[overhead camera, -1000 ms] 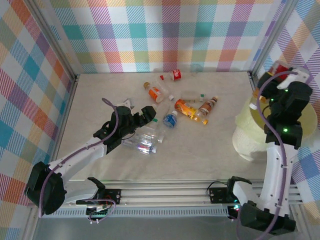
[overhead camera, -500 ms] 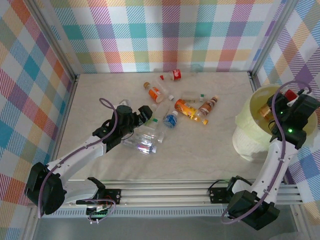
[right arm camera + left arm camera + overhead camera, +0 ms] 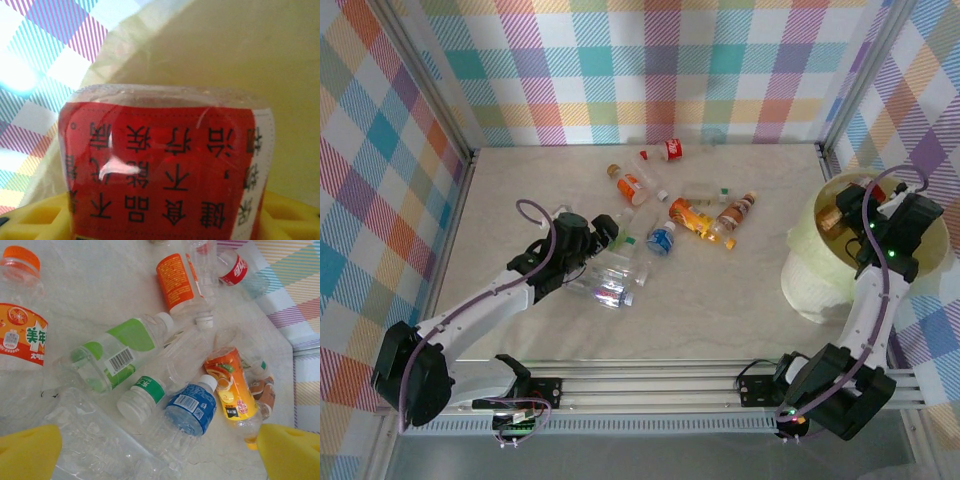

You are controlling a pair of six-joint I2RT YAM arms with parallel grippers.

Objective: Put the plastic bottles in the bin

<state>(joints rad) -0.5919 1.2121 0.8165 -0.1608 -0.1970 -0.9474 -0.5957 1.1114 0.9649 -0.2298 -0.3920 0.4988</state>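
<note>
At right, over the bin [image 3: 808,270] mouth: right gripper [image 3: 850,208], clenched on a red-label bottle [image 3: 165,170].
Left gripper [image 3: 605,232]: spread fully wide, holding nothing, poised by a clear crushed bottle [image 3: 605,285] left of centre; contact cannot be told.
Loose bottles [image 3: 700,215]: scattered on the table [image 3: 720,320], centre to far, well apart from the bin.
Right wrist view: Chinese print on the red label, cream bin wall behind.
Left wrist view: yellow fingertips [image 3: 30,452] at the near corners, a blue-label bottle [image 3: 190,407] between them; green and orange labels beyond.
</note>
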